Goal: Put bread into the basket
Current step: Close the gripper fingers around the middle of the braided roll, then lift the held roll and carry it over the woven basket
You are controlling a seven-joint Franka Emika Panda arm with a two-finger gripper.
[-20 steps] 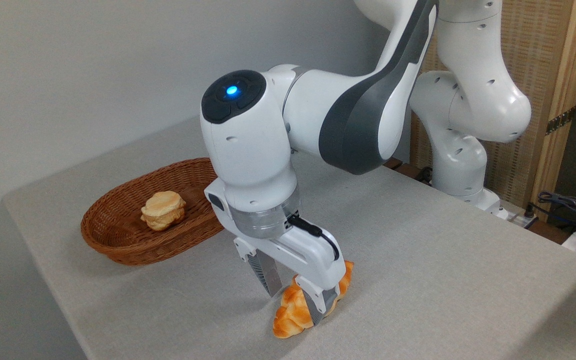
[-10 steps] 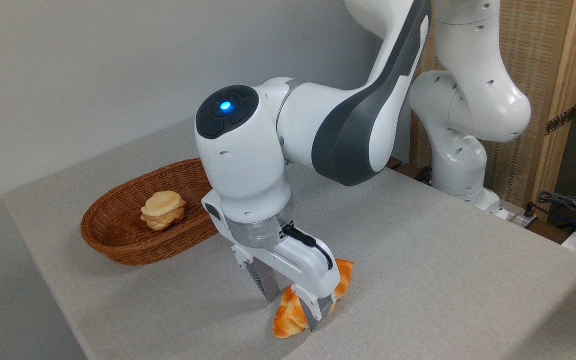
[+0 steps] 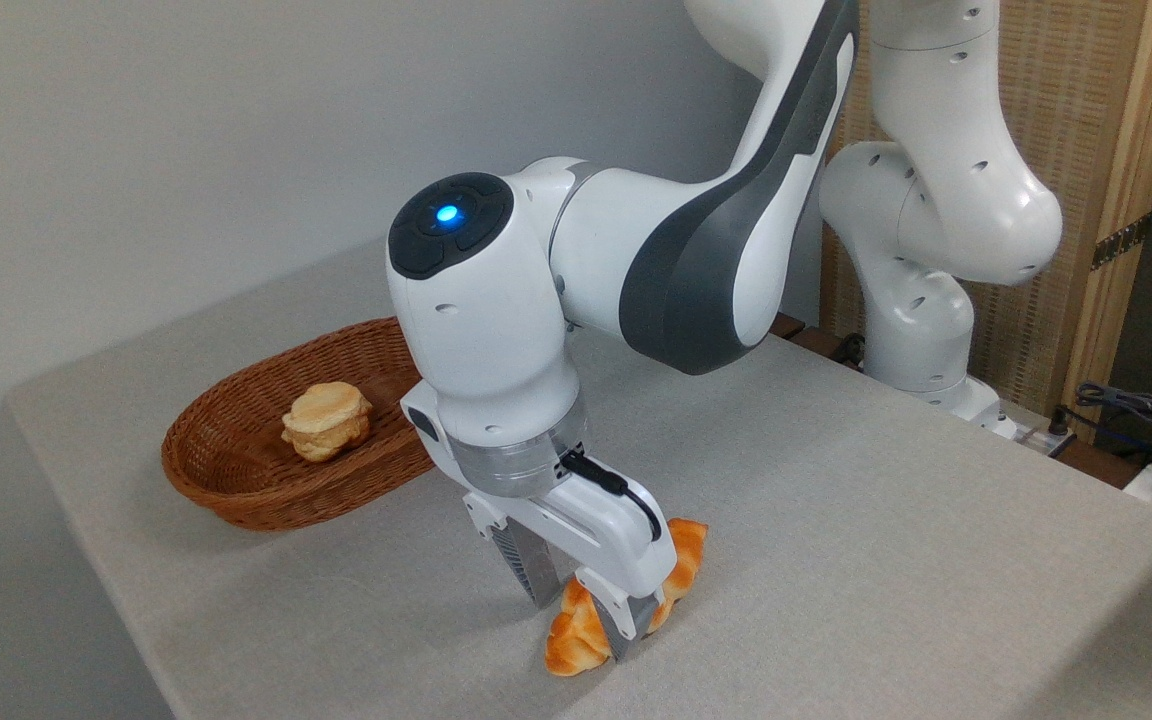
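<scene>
Straddling the bread (image 3: 576, 640), jaws sit lower — closer together than earlier.

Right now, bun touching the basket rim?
Apart. The camera view shows the bun on the floor of the basket, with woven bottom visible around it.

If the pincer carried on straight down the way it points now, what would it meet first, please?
The pincer already straddles the braided loaf, so its fingers would likely meet the table just below; depth is uncertain.
</scene>
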